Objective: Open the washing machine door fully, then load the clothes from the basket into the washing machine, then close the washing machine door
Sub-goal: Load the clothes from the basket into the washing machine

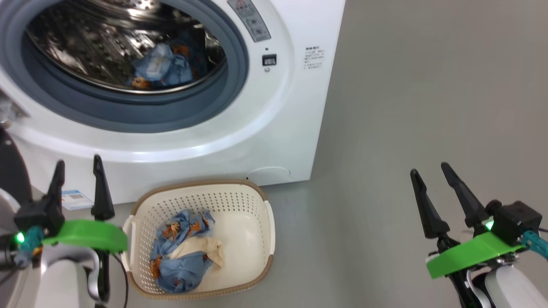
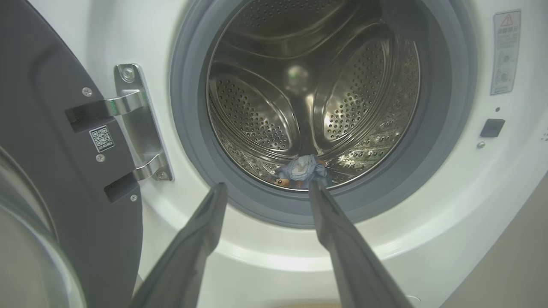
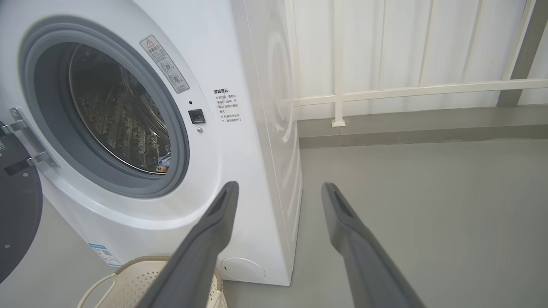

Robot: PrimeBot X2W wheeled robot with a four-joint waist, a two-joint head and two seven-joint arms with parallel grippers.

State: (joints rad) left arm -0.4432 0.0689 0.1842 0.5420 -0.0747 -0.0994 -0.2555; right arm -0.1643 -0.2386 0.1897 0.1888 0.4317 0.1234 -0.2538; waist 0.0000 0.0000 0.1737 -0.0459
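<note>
Hovering wide, empty: left hand (image 1: 78,160), right hand (image 1: 429,168). Basket (image 1: 197,185) just right of left hand holds bundle (image 1: 180,252) awaiting pickup; second bundle (image 1: 165,68) in drum (image 1: 85,51) ahead. Door (image 2: 51,171) open at left, clearing access.

A grey floor (image 3: 428,205) runs back to a white railing (image 3: 406,91) before a pale ribbed wall (image 3: 385,42).

Before me the white washing machine (image 1: 282,111) stands with its door (image 2: 64,179) swung wide on the metal hinge (image 2: 141,124) at my left. One blue printed bundle (image 1: 160,68) lies low in the steel drum (image 2: 265,107); the other bundle (image 1: 182,252), cream lining showing, sits in the cream basket (image 1: 214,201) on the floor (image 1: 428,85) just below the machine
</note>
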